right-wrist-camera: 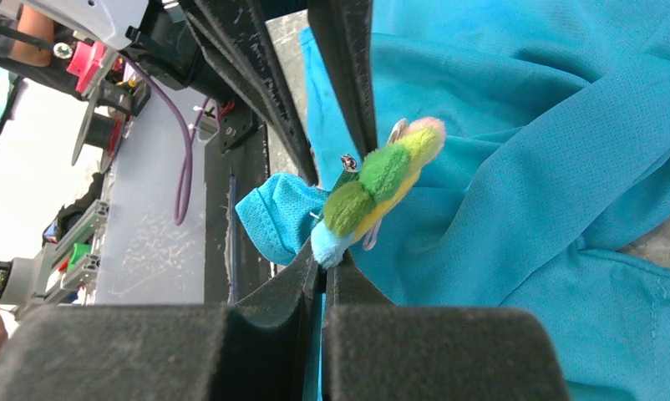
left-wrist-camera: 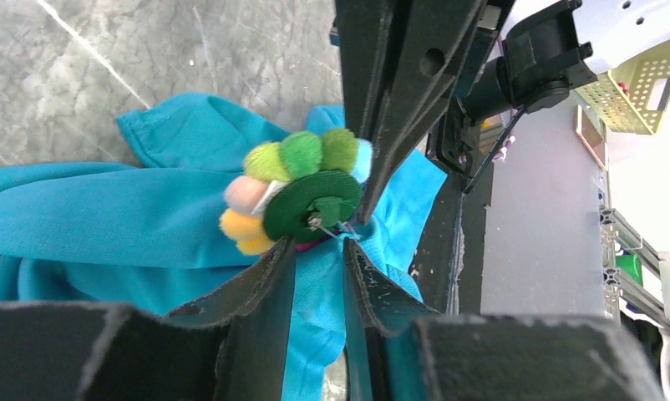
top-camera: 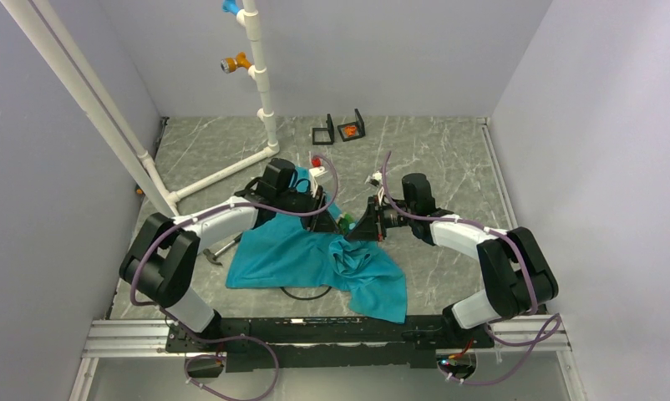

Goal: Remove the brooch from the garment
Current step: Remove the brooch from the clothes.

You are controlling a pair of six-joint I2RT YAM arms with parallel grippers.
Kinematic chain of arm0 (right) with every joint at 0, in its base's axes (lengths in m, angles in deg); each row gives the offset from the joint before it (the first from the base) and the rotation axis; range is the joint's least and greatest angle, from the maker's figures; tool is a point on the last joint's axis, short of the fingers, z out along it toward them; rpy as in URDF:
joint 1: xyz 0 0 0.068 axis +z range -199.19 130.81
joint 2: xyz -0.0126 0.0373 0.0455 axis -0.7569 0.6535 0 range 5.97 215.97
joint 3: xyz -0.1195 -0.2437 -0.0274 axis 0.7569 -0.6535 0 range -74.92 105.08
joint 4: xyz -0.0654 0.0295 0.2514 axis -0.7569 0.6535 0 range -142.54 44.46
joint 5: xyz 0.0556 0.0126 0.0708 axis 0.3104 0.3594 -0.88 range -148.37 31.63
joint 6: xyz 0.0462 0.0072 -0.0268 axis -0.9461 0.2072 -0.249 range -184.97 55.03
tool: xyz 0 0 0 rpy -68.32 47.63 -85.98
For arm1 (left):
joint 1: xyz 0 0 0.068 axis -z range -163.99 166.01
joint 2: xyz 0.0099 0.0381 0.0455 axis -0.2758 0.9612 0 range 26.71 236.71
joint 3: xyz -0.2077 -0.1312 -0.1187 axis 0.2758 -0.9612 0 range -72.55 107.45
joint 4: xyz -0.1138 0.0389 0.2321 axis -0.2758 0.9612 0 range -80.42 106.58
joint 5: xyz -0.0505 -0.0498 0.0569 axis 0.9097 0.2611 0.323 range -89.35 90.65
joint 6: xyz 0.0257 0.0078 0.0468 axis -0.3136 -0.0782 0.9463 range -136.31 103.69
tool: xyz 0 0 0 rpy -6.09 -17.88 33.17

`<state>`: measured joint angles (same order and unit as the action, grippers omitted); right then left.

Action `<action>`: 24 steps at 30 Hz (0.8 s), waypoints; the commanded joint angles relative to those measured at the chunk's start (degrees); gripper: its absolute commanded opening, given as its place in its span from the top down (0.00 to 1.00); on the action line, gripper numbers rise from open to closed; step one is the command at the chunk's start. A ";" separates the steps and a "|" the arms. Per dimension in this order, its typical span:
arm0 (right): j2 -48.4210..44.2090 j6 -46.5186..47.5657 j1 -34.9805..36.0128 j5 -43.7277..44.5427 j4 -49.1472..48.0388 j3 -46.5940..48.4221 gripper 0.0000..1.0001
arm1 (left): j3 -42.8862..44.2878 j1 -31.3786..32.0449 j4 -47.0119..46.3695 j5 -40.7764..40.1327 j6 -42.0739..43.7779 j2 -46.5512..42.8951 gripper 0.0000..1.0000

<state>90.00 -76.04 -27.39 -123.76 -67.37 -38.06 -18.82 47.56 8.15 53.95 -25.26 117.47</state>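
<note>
The brooch [left-wrist-camera: 302, 196] is a little round thing made of fluffy balls: green, yellow, pink and light blue. It has a dark green felt circle and a small metal pin on its back. It sits right between the two grippers, which meet tip to tip.

The right gripper [right-wrist-camera: 325, 259] has its two fingers pressed almost together on the light blue ball at the edge of the brooch, so it is pinching the brooch. The left gripper [left-wrist-camera: 319, 248] comes in from the other side. Its tips are right at the rim of the green felt circle. Its fingers are close together, with blue cloth showing behind the small gap.

That cloth is the garment [left-wrist-camera: 106, 217]. It is bunched up around the brooch and spreads out below both grippers. It lies rumpled on the grey marble table [left-wrist-camera: 106, 67]. Far past the grippers stands a white pipe stand [top-camera: 261, 83].
</note>
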 commanded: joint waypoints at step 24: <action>-2.20 1.81 0.69 0.75 -0.37 2.36 1.00 | 4.00 2.15 -4.07 -3.14 -6.48 3.48 0.81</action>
<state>89.73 -75.65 -27.32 -121.88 -66.45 -37.93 -17.22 49.49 6.12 52.13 -30.59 120.69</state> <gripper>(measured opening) 0.018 0.231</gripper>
